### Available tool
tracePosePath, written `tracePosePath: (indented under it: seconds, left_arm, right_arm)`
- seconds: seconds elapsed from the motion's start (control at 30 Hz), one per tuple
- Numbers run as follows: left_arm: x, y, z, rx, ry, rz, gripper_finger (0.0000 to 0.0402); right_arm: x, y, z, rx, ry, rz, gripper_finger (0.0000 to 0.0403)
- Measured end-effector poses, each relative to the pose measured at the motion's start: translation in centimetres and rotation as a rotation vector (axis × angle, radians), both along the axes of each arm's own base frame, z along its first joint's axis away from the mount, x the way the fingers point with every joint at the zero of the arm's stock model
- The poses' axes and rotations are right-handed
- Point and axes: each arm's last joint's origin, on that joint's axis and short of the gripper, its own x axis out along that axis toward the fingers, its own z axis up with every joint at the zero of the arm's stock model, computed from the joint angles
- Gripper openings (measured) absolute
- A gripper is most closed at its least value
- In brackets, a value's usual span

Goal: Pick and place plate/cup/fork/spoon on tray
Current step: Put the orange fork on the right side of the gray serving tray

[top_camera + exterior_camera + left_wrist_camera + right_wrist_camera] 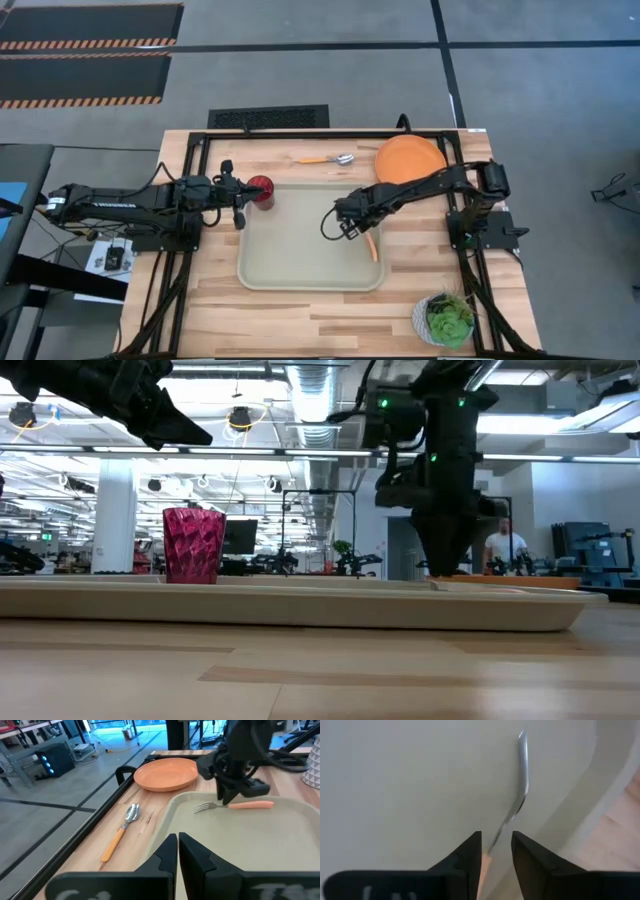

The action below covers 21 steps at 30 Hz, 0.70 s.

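While my right gripper [344, 227] hovers low over the right half of the tray [290, 265], the fork [235, 805] lies inside it near the right rim, tines pointing to the back and orange handle toward the front. In my right wrist view the fork's silver neck runs between my two fingers [470, 852], which stand a little apart with a gap on each side of it, so I judge I am not clamping it; whether the pads brush the handle lower down I cannot see.

My left gripper [240, 203] sits over the tray's left rim, above the cup [261, 189], fingers nearly pressed together and holding nothing. The cup stands upright at the tray's back left corner; from the low view it seems to rest on the tray.

The risks, as I judge them: if I lift straight off with the neck between my fingers, I could snag the fork and flip it over the rim. The spoon [328, 159] and the plate [410, 157] lie on the table behind the tray, close together, so a careless reach for one may knock the other. My left arm could also topple the cup.
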Motion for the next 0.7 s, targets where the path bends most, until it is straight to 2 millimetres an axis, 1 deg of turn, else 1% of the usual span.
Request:
tracePosePath:
  seconds: [0.17,0.3,0.47,0.6,0.7]
  left_arm:
    - [0.0,0.0,0.0,0.000,0.001,0.001,0.0006]
    - [0.0,0.0,0.0,0.000,0.001,0.000,0.0006]
    - [0.0,0.0,0.0,0.001,0.001,0.000,0.0006]
    - [0.0,0.0,0.0,0.001,0.002,0.000,0.0006]
    - [0.0,0.0,0.0,0.001,0.002,0.000,0.0006]
  right_arm:
    - [0.2,-1.2,0.1,-0.043,-0.018,0.000,0.0137]
    - [0.2,-2.6,0.2,-0.059,-0.015,0.033,0.0131]
    - [0.6,-3.8,0.2,-0.059,-0.064,0.078,0.0117]
    - [0.5,-4.3,0.2,0.001,-0.069,0.107,0.0101]
    - [0.6,-4.5,-0.5,0.016,-0.049,0.106,0.0095]
